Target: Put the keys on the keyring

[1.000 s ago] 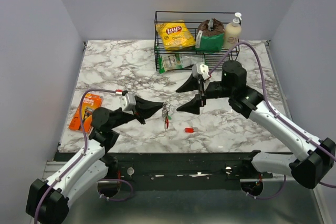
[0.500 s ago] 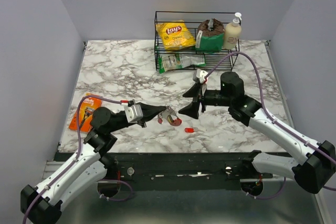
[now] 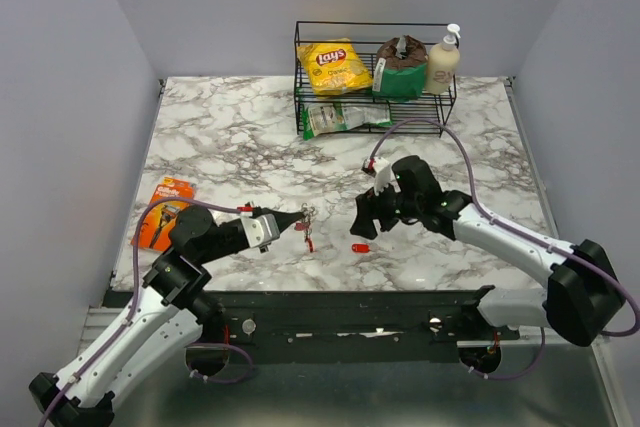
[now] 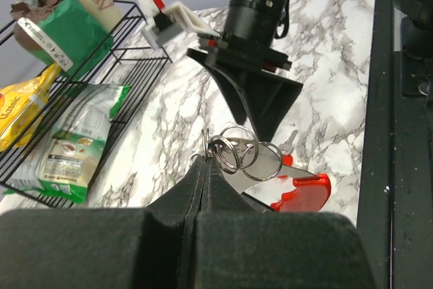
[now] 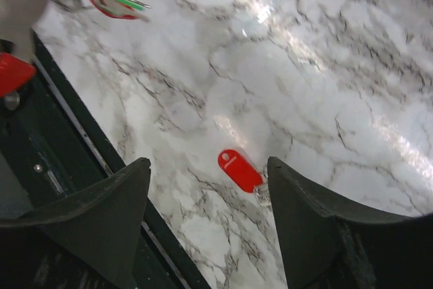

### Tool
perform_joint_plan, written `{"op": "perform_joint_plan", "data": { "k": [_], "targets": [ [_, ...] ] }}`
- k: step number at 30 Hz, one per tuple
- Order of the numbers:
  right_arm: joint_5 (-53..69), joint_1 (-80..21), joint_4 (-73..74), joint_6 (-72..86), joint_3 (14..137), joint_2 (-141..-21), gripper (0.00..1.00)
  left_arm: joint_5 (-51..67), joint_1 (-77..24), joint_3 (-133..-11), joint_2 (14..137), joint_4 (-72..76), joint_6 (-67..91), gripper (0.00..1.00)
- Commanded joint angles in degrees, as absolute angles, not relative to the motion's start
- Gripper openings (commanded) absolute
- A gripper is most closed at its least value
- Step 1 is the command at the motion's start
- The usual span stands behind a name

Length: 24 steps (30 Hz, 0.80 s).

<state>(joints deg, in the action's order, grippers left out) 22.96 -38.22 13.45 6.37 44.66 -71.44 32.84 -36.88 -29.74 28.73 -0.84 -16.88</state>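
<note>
The thin metal keyring [image 4: 233, 152], with its red oval loop [image 4: 301, 191], is held clenched in the left claw [image 3: 297, 218] above the near edge of the marble bench [image 3: 220, 127]. Within the last second the right claw [image 5: 210, 214] has been lowered, spread wide and empty, over the small red-tagged key [image 5: 238, 169] lying by that edge. A pickup is probably being prepared.

Left fingers [image 4: 181, 202] tight together; right fingers [image 5: 95, 216] wide apart.
</note>
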Motion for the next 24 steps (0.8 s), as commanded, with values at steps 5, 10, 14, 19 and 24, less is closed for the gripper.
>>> {"op": "perform_joint_plan", "data": {
  "k": [5, 10, 14, 19, 24],
  "targets": [
    [18.19, -38.76, 19.42, 12.13, 45.00, -80.94, 0.66, 29.97, -37.00, -28.74, 26.37, -2.64, -18.20, 0.00],
    [16.61, -38.85, 19.95, 10.81, 45.44, -84.28, 0.62, 30.06, -37.00, -28.13, 25.93, -1.85, -17.75, 0.00],
    [17.14, -38.93, 20.04, 10.81, 45.70, -86.66, 0.52, 30.15, -37.00, -28.21, 26.19, -1.85, -17.49, 0.00],
    [16.70, -39.11, 20.56, 11.86, 46.67, -89.64, 0.44, 30.06, -37.00, -28.30, 26.37, -1.76, -17.49, 0.00],
    [14.51, -39.20, 21.27, 12.74, 47.28, -90.79, 0.43, 29.97, -37.00, -28.30, 26.02, -2.02, -17.49, 0.00]
  ]
}}
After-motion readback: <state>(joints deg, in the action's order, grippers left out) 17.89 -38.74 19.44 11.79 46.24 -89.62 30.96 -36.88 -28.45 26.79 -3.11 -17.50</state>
